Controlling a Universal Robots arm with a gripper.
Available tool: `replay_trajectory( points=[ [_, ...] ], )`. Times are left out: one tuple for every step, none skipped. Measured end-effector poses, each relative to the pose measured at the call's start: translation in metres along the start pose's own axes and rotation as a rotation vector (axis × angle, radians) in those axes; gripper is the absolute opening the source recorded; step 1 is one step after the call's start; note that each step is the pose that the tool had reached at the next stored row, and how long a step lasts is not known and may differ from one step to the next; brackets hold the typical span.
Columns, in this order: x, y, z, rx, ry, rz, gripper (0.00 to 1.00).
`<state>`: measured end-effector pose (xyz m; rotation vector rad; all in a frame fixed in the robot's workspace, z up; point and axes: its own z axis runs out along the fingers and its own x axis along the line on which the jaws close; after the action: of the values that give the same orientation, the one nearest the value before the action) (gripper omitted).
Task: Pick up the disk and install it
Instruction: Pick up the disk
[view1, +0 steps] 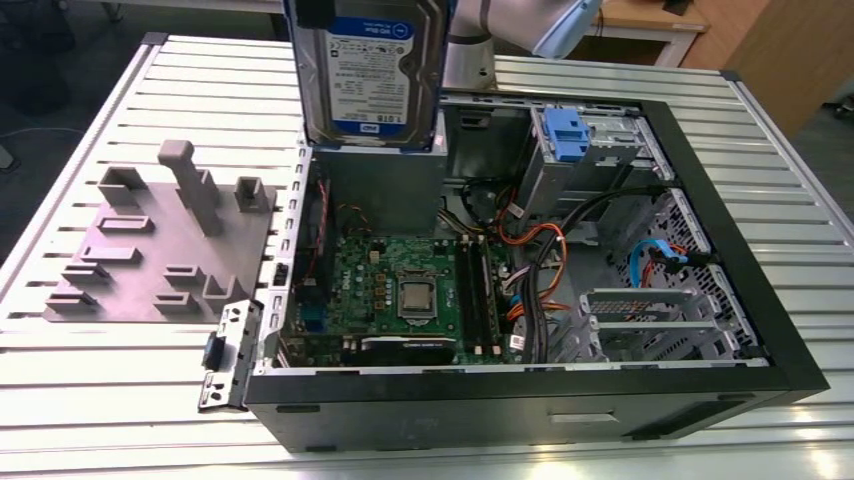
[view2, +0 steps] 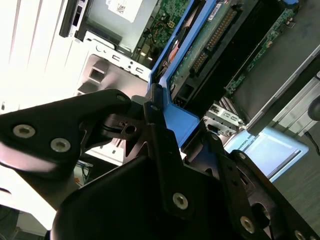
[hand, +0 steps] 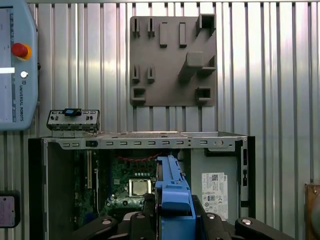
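The disk (view1: 367, 75) hangs upright above the back of the open computer case (view1: 747, 300), its white-and-blue label facing the exterior view and a blue carrier frame along its edges. In both wrist views my gripper (view2: 180, 125) (hand: 172, 210) is shut on the disk (view2: 210, 45) (hand: 172, 190), one black finger pressing each side of the blue frame. The first wrist view looks past the disk into the case, over the motherboard (hand: 132, 180).
Inside the case are the grey power supply (view1: 380, 185), the motherboard (view1: 400, 280), cable bundles and a drive bay with a blue latch (view1: 567, 135). A grey fixture plate (view1: 147, 260) and a small metal bracket (view1: 227, 355) lie on the slatted table beside it. A teach pendant (hand: 15, 65) is nearby.
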<state>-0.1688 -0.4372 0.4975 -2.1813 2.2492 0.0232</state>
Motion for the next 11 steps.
replay_trajectory(
  points=[
    [0.0000,-0.0013,0.0000,0.0000,0.0000,0.000,0.37],
    [-0.0001,-0.0026,0.0000,0.0000,0.0000,0.000,0.37],
    [-0.0001,-0.0040,0.0000,0.0000,0.0000,0.000,0.37],
    [-0.0001,-0.0053,0.0000,0.0000,-0.0001,0.000,0.37],
    [-0.0002,-0.0067,0.0000,0.0000,0.0000,0.000,0.37],
    [-0.0003,-0.0080,0.0000,0.0000,0.0000,0.000,0.37],
    [-0.0003,-0.0093,0.0000,0.0000,0.0000,0.000,0.37],
    [-0.0003,-0.0106,0.0000,0.0001,-0.0001,0.000,0.37],
    [-0.0004,-0.0118,0.0000,0.0000,0.0000,0.000,0.37],
    [-0.0004,-0.0130,0.0000,0.0000,0.0000,0.000,0.37],
    [-0.0005,-0.0142,-0.0001,0.0000,0.0000,0.000,0.37]
  ],
)
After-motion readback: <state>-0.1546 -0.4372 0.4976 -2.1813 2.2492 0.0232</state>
